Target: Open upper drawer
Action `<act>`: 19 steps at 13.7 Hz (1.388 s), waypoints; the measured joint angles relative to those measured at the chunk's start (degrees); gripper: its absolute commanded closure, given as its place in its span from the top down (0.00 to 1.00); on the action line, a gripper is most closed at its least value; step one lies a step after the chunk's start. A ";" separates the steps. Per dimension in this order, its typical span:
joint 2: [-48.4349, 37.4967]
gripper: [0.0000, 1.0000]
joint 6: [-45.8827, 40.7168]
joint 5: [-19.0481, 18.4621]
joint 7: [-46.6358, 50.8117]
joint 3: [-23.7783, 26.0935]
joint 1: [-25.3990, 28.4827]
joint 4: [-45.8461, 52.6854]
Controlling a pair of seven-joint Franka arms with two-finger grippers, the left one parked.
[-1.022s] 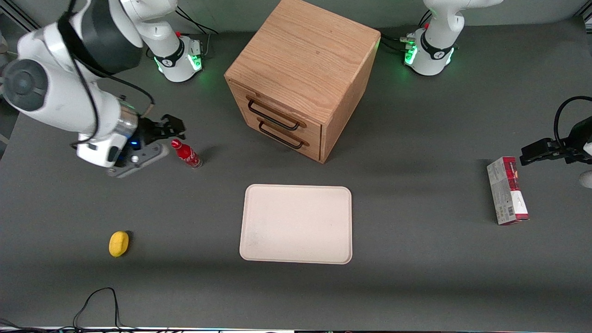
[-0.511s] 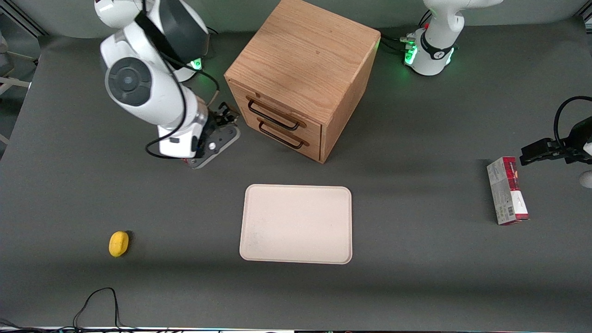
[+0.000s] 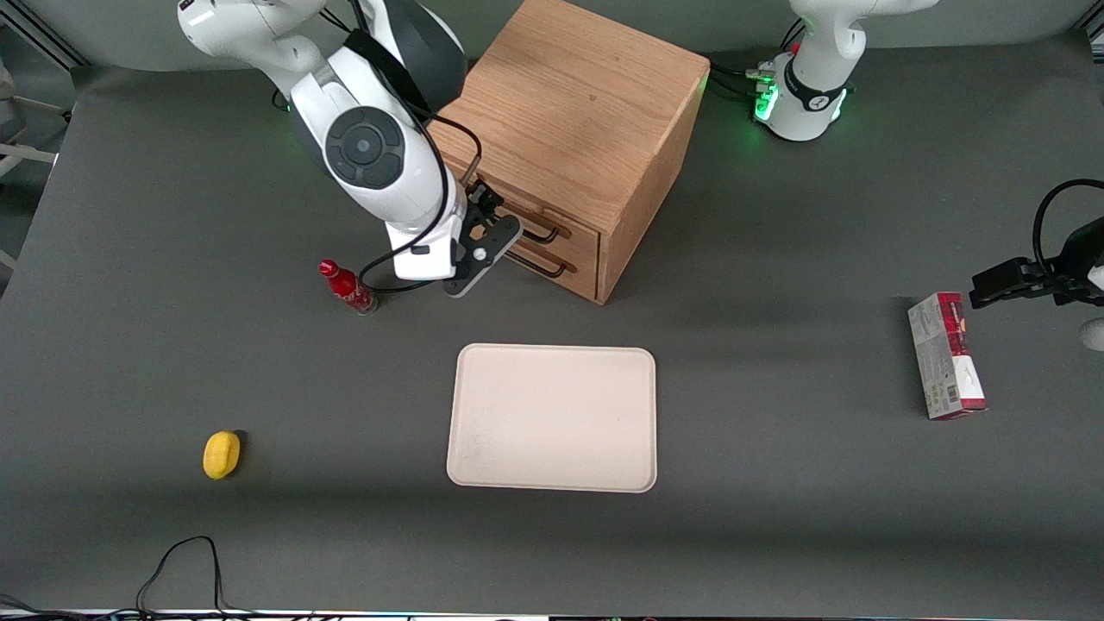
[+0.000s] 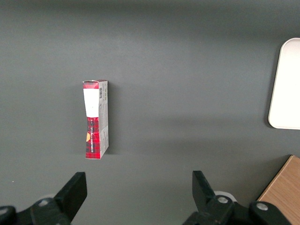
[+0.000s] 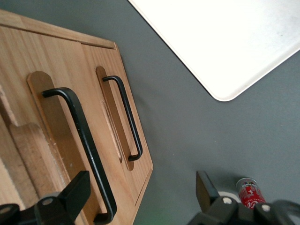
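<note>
Upper drawer (image 3: 528, 226) is shut, flush in the cabinet (image 3: 573, 129) face toward the working arm's end of the table. Over the last second the gripper (image 3: 487, 226) has swung in from beside the red bottle (image 3: 348, 287) to just in front of the drawer fronts, so the approach looks nearly done; no grasp yet. Its fingers (image 5: 75, 192) are spread wide, gripping nothing, with the handle (image 5: 82, 140) not yet lined up between them. Drawer fronts are light grained oak with rounded backing strips; both handles are thin black wire bars. The tray (image 3: 552, 418) is smooth and cream, with rounded corners.
</note>
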 measured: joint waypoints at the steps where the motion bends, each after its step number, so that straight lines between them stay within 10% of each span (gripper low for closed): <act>1: 0.50 1.00 0.01 0.00 -0.51 0.11 0.10 0.01; 19: 4.45 1.00 0.13 0.01 -2.19 0.69 2.52 0.05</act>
